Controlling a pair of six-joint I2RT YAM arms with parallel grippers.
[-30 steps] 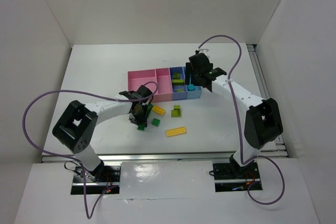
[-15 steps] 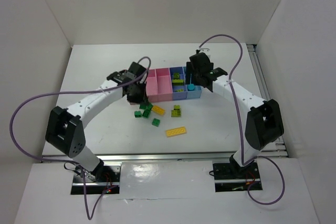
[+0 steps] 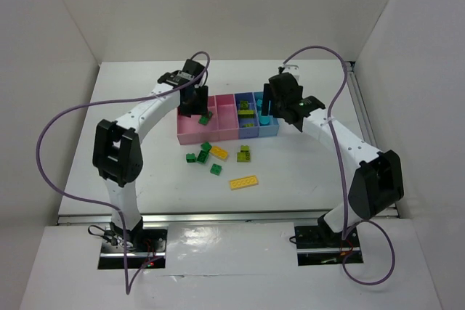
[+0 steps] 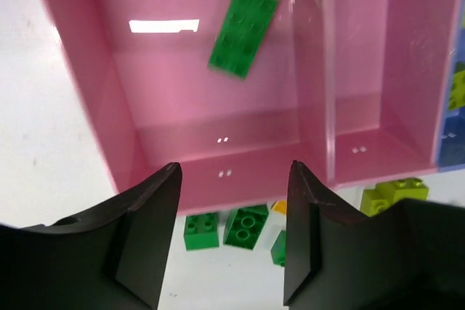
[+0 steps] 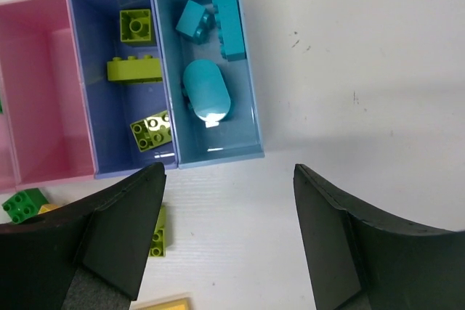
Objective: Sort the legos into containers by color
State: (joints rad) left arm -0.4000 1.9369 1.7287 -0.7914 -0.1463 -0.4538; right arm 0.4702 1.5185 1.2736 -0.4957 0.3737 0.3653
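My left gripper [image 4: 234, 179] is open and empty above the left pink compartment [image 4: 109, 107]; in the top view the left gripper [image 3: 197, 105] hangs over the left pink compartment [image 3: 187, 127]. A dark green brick [image 4: 243, 29], blurred, is inside that compartment; it also shows in the top view [image 3: 205, 117]. My right gripper [image 5: 227, 179] is open and empty just in front of the light blue compartment [image 5: 247, 107], which holds cyan bricks [image 5: 228, 12]. The purple-blue compartment [image 5: 80, 92] holds lime bricks [image 5: 134, 70]. In the top view the right gripper [image 3: 272, 107] is over the tray's right end.
Loose bricks lie on the table in front of the tray: dark green ones [image 3: 203, 156], a short yellow one [image 3: 219, 152], a long yellow one [image 3: 244, 182] and a lime one [image 3: 245, 152]. The right pink compartment [image 3: 227, 120] stands between the left pink and purple-blue ones.
My left arm has swung from the loose bricks up to the left pink compartment, and a dark green brick now lies inside it. The right gripper shifted slightly.
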